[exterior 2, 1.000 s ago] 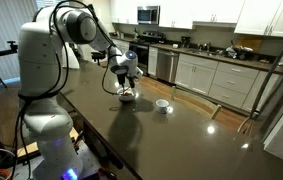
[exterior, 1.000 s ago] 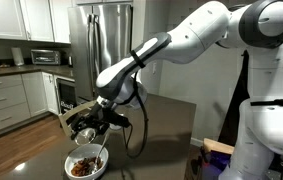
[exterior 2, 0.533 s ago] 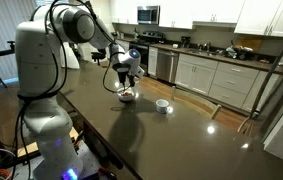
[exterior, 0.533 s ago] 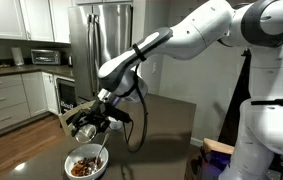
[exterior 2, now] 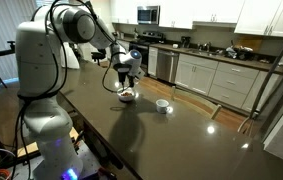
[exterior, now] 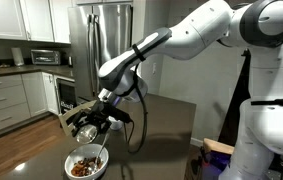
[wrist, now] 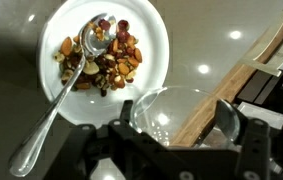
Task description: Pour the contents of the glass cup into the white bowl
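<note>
Glass cup (wrist: 163, 106) is sitting in the gripper (wrist: 178, 120), just one of them, with the jaws closing partway around its sides. It's hanging tipped in the air just above the single white bowl (wrist: 153, 45), not touching it. The bowl is resting on the dark surface (wrist: 221, 50) and is carrying a pile of brown food pieces (wrist: 106, 65), too many to count, plus one spoon (wrist: 61, 100) leaning over the rim. One small white cup (exterior 2: 162, 105) is standing well apart in an exterior view.
</note>
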You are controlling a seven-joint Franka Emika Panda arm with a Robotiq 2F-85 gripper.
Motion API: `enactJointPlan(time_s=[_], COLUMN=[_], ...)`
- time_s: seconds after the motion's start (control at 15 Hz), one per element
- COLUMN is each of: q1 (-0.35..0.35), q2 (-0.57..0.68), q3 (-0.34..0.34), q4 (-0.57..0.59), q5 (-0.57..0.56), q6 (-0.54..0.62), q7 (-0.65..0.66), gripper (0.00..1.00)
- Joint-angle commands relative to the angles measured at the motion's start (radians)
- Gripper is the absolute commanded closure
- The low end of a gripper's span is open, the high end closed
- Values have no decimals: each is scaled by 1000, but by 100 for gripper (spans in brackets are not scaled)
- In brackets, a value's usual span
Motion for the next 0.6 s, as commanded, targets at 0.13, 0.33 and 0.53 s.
enactJointPlan(time_s=[0.13,0.33,0.53], q1=[0,-6,-16], q2=[-25,-27,-28], q3=[-37,-59,-74], q4=[29,38,52], q5=[18,29,70], q6=[-75,-99,-137], q7=[164,257,316], gripper=[41,41,41])
